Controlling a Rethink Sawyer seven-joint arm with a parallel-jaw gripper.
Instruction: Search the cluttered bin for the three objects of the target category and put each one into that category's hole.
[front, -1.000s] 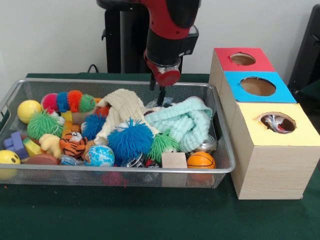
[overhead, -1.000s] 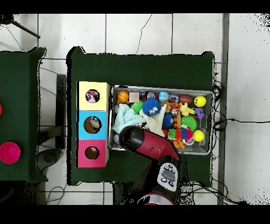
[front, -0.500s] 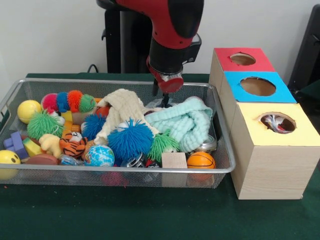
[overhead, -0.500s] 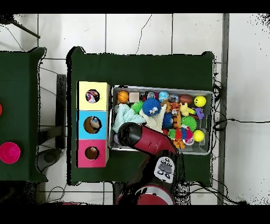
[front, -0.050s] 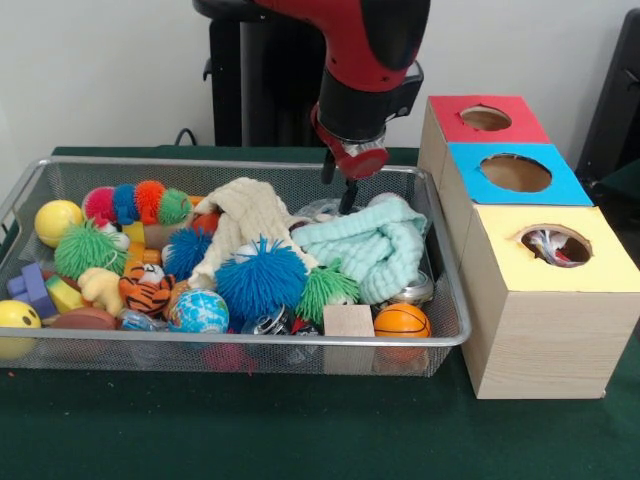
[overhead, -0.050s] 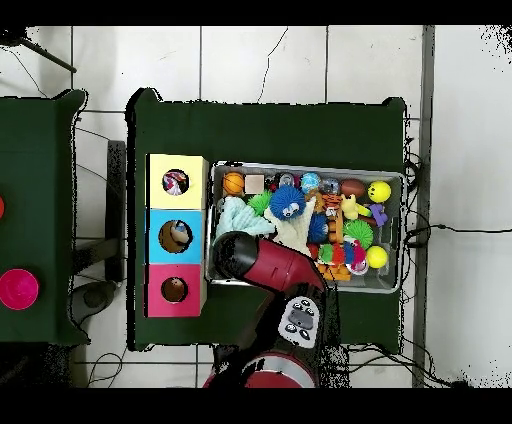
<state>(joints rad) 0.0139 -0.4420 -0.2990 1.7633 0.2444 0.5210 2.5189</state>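
One tool – upright over bin

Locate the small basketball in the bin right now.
Front view: the basketball lies in the wire bin's near right corner, beside the wooden block, below the mint cloth.

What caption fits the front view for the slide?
Sawyer gripper hangs over the mint cloth in the cluttered wire bin, beside the box with red, blue and yellow holes.

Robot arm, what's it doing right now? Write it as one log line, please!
gripper: over mint cloth, nothing seen in it | basket: full of toys | yellow box: something in its hole
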